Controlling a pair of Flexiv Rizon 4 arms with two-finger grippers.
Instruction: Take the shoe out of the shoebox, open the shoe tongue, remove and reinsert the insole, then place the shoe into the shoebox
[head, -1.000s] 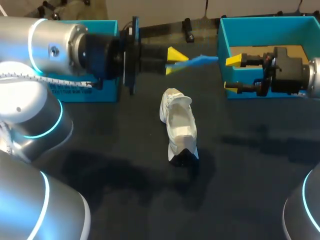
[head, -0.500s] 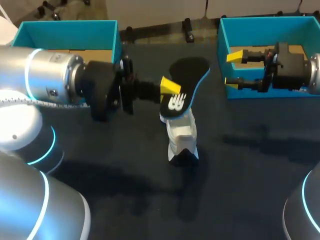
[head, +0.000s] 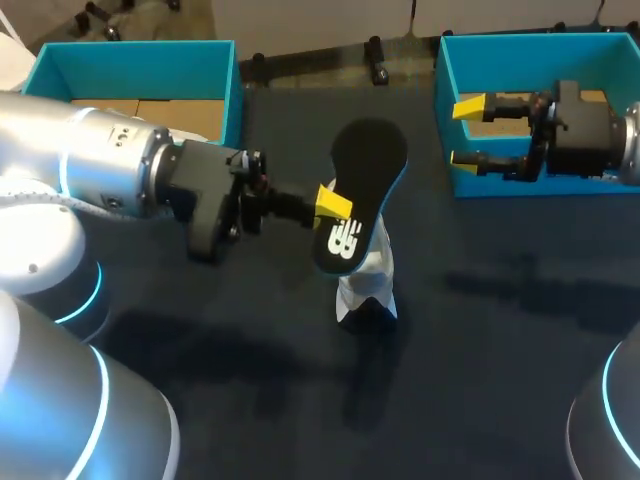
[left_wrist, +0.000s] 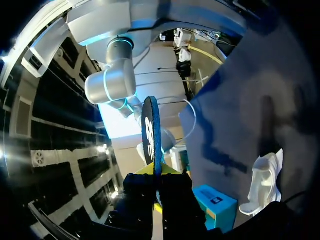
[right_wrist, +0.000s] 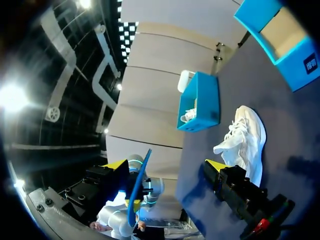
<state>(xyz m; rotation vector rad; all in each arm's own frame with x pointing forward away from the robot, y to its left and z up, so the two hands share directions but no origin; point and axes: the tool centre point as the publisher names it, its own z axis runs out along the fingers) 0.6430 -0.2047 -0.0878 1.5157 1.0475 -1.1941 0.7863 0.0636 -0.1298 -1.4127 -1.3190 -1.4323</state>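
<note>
While pinched near its narrower end by left gripper (head: 332, 203), treat insole (head: 365, 170) as light, floppy; steady wide end with right gripper (head: 468, 134), spread, empty.

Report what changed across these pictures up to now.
The left gripper, shut on the insole throughout, swung it from the table's far side down over the shoe, turning it from edge-on to show its black face. The right gripper shifted only slightly, staying open at the right shoebox. The shoe did not move.
</note>
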